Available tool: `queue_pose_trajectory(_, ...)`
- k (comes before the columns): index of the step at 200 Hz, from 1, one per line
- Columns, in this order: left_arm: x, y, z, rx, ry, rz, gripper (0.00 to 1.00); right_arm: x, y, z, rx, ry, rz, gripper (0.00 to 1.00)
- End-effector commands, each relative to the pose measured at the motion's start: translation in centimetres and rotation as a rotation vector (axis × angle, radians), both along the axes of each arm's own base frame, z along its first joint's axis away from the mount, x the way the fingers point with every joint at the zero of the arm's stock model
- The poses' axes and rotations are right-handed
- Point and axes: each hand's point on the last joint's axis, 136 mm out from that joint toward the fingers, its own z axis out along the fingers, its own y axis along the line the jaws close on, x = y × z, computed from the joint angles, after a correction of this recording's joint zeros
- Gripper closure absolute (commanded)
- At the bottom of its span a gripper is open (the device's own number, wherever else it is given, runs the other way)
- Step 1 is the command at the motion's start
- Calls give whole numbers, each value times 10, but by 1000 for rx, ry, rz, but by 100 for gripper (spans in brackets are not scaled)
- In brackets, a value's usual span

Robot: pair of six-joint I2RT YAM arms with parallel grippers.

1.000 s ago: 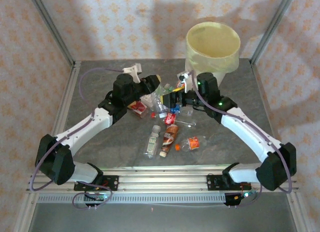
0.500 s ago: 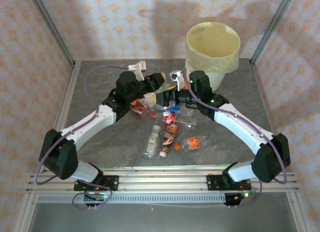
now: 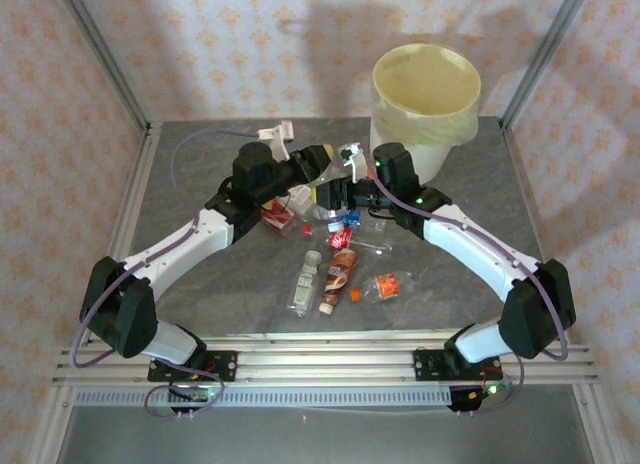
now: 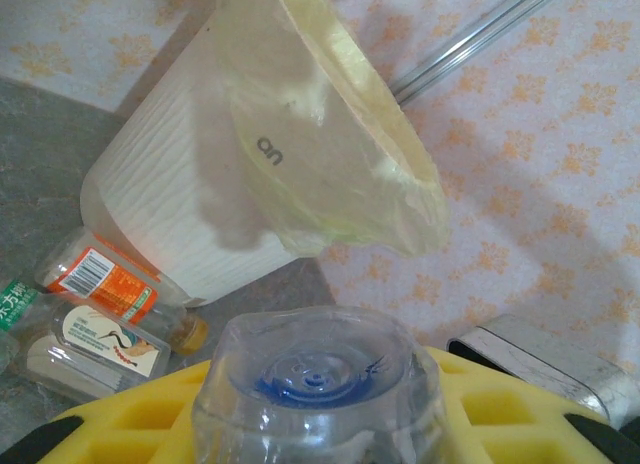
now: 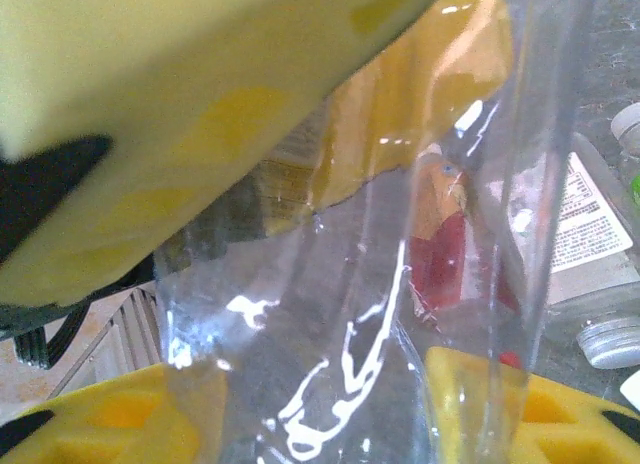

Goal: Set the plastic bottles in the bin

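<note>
HANDOVER MID-TABLETOP: The right gripper, wide open a sec ago, has swung in and closed on the clear bottle that the left gripper grips over the heap, so both sets of jaws now pinch the same item. On the left wrist cam the bottle's blue-tinted base sits wedged between that arm's yellow pads. The right wrist cam shows the clear wall meeting its own pads on either side, w/ the left's pad overhead. This looks like a pass to the arm nearer the bin, which stands at 1 o'clock on the tabletop, just past the right wrist. The bottle isn't in yet, and the left jaws prob. must let go first. Other bottles wait at 6 o'clock from the grip: an amber bottle, a pale-label bottle and a crushed orange-label bottle, plus a red-label bottle nearer in. In the way are the two wrists crowded together, the clutter directly below, and the bin's tall wall, which any carry must clear.
</note>
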Motion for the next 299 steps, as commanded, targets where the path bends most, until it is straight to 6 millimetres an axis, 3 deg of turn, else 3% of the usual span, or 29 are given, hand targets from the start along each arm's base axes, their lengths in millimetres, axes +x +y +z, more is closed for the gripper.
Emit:
queue_pose_trajectory(1, -1, -5, 16, -33, -32, -20, 56, 0, 0, 7, -25, -58, 9, 54)
queue_pose_trajectory(15, -1, -5, 15, -27, -25, -17, 53, 1, -2, 5, -38, -56, -3, 56)
queue_pose_trajectory(60, 0, -10, 14, -17, 31, -51, 11, 5, -8, -1, -67, -64, -39, 61)
queue_pose_trajectory(80, -1, -3, 18, -4, 25, -25, 0, 7, -11, -7, -91, -61, -58, 63)
queue_pose_trajectory(131, -3, 46, 25, 15, 26, 157, 0, 13, -25, -17, -179, -69, -118, 65)
queue_pose_trajectory(180, -14, 92, 24, 25, 51, 293, 0, 26, -44, -8, -238, -92, -176, 65)
queue_pose_trajectory(262, -59, 201, -23, 247, 169, 745, 0, 64, -90, 72, -201, -213, -326, 66)
queue_pose_trajectory(299, -73, 225, -50, 290, 234, 856, 0, 92, -115, 114, -141, -249, -434, 67)
